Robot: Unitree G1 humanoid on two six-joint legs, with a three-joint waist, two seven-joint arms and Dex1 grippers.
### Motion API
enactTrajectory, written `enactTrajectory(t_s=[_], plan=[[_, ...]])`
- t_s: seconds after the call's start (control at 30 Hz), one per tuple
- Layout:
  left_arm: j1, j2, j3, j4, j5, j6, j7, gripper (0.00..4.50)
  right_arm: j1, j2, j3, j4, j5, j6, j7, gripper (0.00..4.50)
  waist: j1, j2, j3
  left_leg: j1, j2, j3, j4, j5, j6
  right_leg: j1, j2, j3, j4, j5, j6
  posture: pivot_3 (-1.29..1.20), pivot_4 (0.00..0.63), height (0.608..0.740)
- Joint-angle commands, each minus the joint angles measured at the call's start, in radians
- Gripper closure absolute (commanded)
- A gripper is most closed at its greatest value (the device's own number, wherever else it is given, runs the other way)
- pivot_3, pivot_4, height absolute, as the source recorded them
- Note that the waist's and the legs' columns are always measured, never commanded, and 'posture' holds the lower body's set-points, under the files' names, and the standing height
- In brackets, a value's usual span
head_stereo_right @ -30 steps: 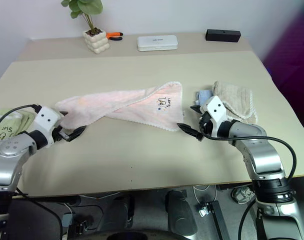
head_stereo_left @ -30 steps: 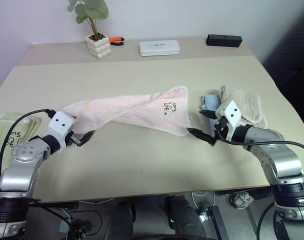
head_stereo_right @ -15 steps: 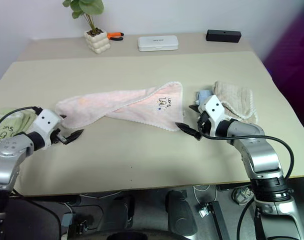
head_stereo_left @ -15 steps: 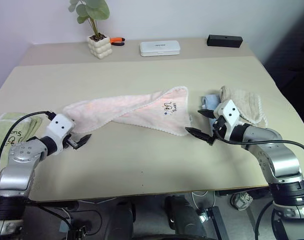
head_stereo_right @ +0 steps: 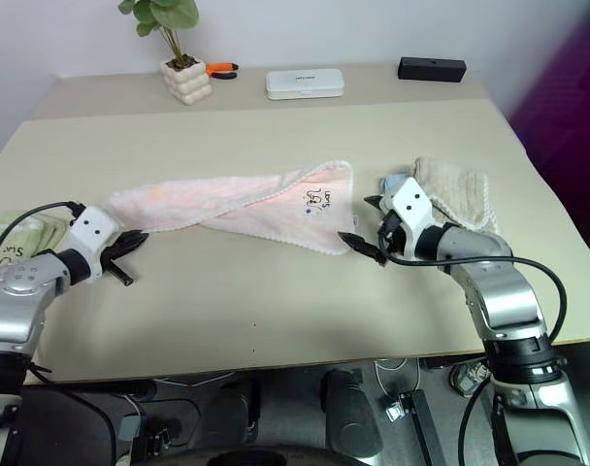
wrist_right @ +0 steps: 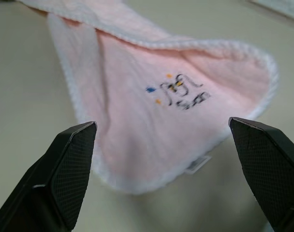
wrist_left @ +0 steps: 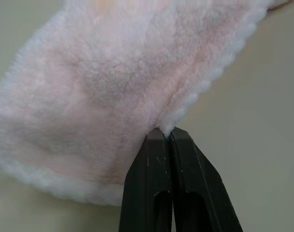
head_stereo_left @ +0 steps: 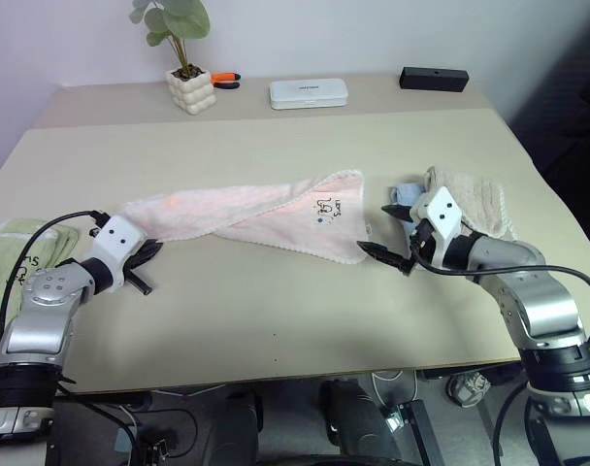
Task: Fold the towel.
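The pale pink fluffy towel point(head_stereo_left: 246, 216) stretches lengthwise between the left gripper point(head_stereo_left: 143, 254), pinching its end, and the right gripper point(head_stereo_left: 390, 235), spread wide just short of its lettered end.

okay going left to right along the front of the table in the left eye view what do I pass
Green towel → left gripper → pink towel → right gripper → beige folded towel.

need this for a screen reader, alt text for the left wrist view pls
The left gripper has its two black fingers shut on the scalloped edge of the towel, a fluffy pale pink cloth lying on the beige table.
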Motion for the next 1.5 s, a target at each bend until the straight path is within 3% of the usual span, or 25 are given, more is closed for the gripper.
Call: enactTrajectory(t_s=[0.03,0.23,0.4,0.53,0.67,0.87,1.07,1.2,1.5], plan=[[0.066,0.02,0.082,-0.118,-0.048,0.026,-0.008,4.46,-0.142,-0.009,0.061,0.184,-0.146,-0.152,-0.036,0.0,0.0,0.0,0.0,0.0,0.0,0.001,0.0,0.0,0.0,0.0,0.0,0.0,0.0,0.0,0.0,0.0,0.15,0.737],[0.147,0.017,0.149,-0.209,-0.088,0.063,0.0,4.46,-0.348,0.036,0.166,0.543,-0.307,-0.404,-0.049,0.0,0.003,0.0,0.0,0.0,0.0,0.001,-0.001,0.0,0.0,0.0,0.0,0.0,0.0,0.0,0.0,0.0,0.15,0.737],[0.23,0.009,0.205,-0.305,-0.121,0.092,0.001,4.46,-0.571,0.145,0.225,0.921,-0.393,-0.612,-0.079,0.0,-0.007,0.0,0.0,0.0,0.0,0.001,0.0,0.0,0.0,-0.001,-0.001,0.0,0.0,0.0,0.0,0.0,0.15,0.737],[0.275,0.007,0.218,-0.34,-0.118,0.106,0.013,4.46,-0.654,0.194,0.249,1.081,-0.438,-0.729,-0.077,0.0,-0.012,0.0,0.0,0.0,0.0,0.0,-0.002,0.0,0.0,-0.001,0.0,0.0,0.0,0.0,0.0,0.0,0.15,0.737],[0.301,-0.001,0.236,-0.371,-0.129,0.122,0.024,4.5,-0.682,0.223,0.264,1.165,-0.475,-0.807,-0.077,1.3,-0.012,0.0,0.0,0.0,0.0,0.001,-0.002,0.0,0.0,-0.001,-0.001,0.0,0.0,0.0,0.0,0.0,0.15,0.737],[0.333,-0.005,0.255,-0.392,-0.134,0.133,0.026,4.5,-0.675,0.222,0.278,1.198,-0.522,-0.866,-0.089,4.31,-0.024,0.0,0.0,0.0,0.0,0.0,-0.002,0.0,0.0,-0.001,-0.001,0.0,0.0,0.0,0.0,0.0,0.15,0.737],[0.295,-0.003,0.252,-0.375,-0.141,0.137,0.037,4.5,-0.676,0.172,0.261,1.159,-0.543,-0.889,-0.11,4.41,-0.023,0.0,0.001,0.0,0.0,0.0,-0.002,0.0,0.0,-0.001,-0.001,0.0,0.0,0.0,0.0,0.0,0.15,0.737],[0.143,0.01,0.238,-0.285,-0.121,0.088,0.07,4.5,-0.73,0.128,0.229,1.123,-0.539,-0.885,-0.152,4.41,-0.018,0.0,0.001,0.0,0.0,0.0,-0.001,0.0,0.0,-0.001,-0.001,0.0,0.001,0.0,-0.001,0.0,0.15,0.737],[-0.777,0.042,0.127,0.445,0.034,-0.217,0.27,4.5,-1.095,0.058,0.165,1.241,-0.554,-0.879,-0.396,4.41,-0.024,-0.002,0.002,-0.005,-0.001,-0.001,-0.002,0.002,-0.004,-0.006,-0.001,-0.001,0.001,0.001,-0.001,0.0,0.15,0.737]])
